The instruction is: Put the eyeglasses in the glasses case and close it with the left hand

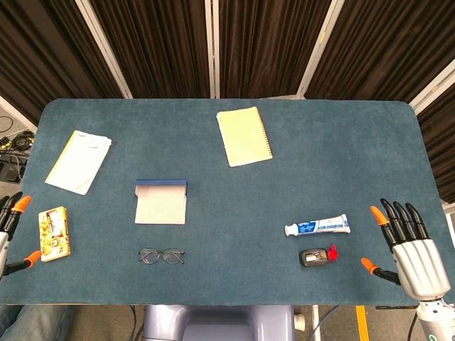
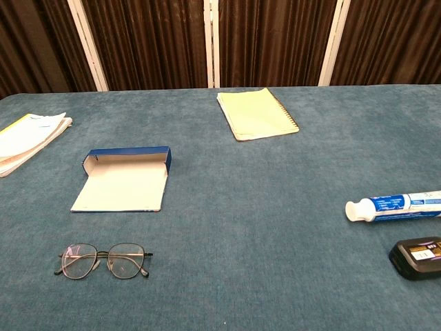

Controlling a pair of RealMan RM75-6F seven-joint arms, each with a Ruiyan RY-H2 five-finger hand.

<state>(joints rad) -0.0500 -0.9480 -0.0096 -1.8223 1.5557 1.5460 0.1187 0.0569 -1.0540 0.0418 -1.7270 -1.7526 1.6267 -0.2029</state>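
Thin dark-framed eyeglasses (image 1: 161, 256) (image 2: 103, 260) lie on the blue table, near its front edge left of centre. Just behind them lies the glasses case (image 1: 161, 202) (image 2: 124, 182), blue with a pale inside, its lid flipped open toward me. My left hand (image 1: 12, 234) shows only at the far left edge of the head view, fingers spread, holding nothing, well left of the glasses. At the front right corner my right hand (image 1: 409, 249) hovers with fingers apart and empty. Neither hand appears in the chest view.
A yellow snack pack (image 1: 54, 233) lies between my left hand and the glasses. Papers (image 1: 78, 161) (image 2: 24, 141) sit at the left, a yellow spiral notebook (image 1: 244, 136) (image 2: 256, 113) at the back. A toothpaste tube (image 1: 318, 226) (image 2: 396, 205) and a small black bottle (image 1: 317, 256) (image 2: 417, 257) lie at the right.
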